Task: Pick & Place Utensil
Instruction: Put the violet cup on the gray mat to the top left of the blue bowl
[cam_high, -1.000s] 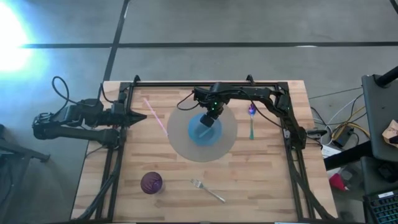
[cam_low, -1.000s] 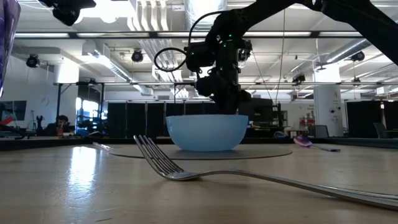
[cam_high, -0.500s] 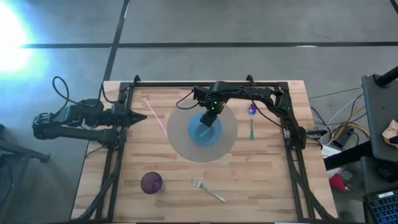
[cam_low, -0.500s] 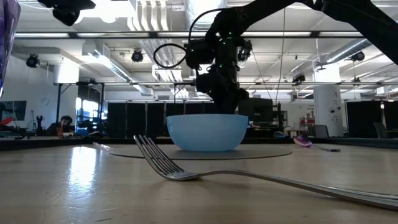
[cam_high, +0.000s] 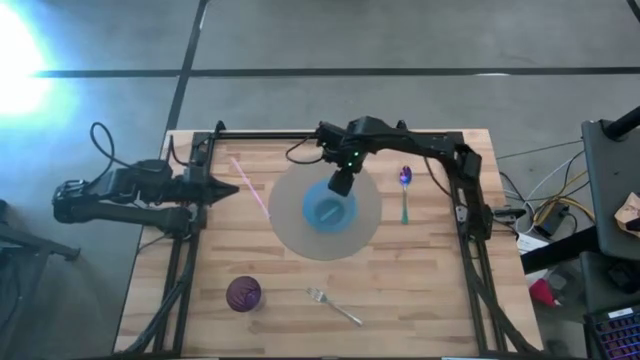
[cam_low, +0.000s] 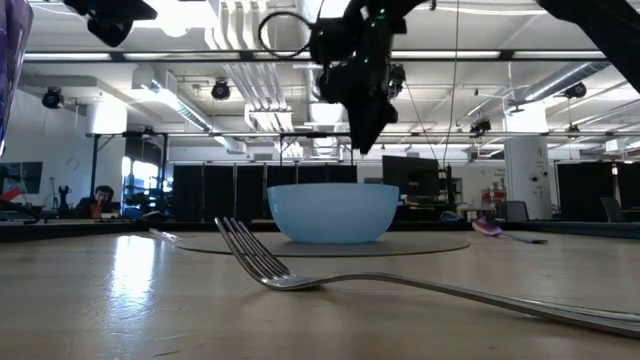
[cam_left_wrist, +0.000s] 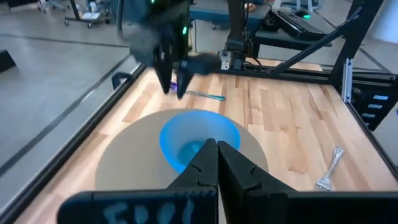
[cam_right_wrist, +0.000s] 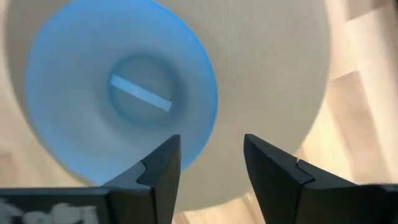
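Note:
A blue bowl (cam_high: 330, 211) stands on a round grey mat (cam_high: 368, 222) in the middle of the table. A short pale-blue bar (cam_right_wrist: 140, 93) lies flat on the bowl's bottom. My right gripper (cam_high: 342, 182) hangs open above the bowl's far rim, pointing down, well clear of it (cam_low: 365, 140), with nothing between its fingers (cam_right_wrist: 211, 165). My left gripper (cam_high: 228, 188) waits shut at the table's left edge, aimed at the bowl (cam_left_wrist: 216, 152). A purple spoon with a green handle (cam_high: 404, 195) lies flat to the right of the mat. A metal fork (cam_high: 335, 306) lies near the front edge.
A pink stick (cam_high: 252, 187) lies on the wood left of the mat. A purple cup (cam_high: 243, 293) stands at the near left. Black frame rails (cam_high: 470, 215) run along the table's left, right and far sides. Bare wood shows near the front right.
My right gripper has risen from down at the bowl to well above its rim and has shifted a little toward the far edge. The pale-blue bar now shows uncovered on the bowl's bottom. The bowl has stayed in place.

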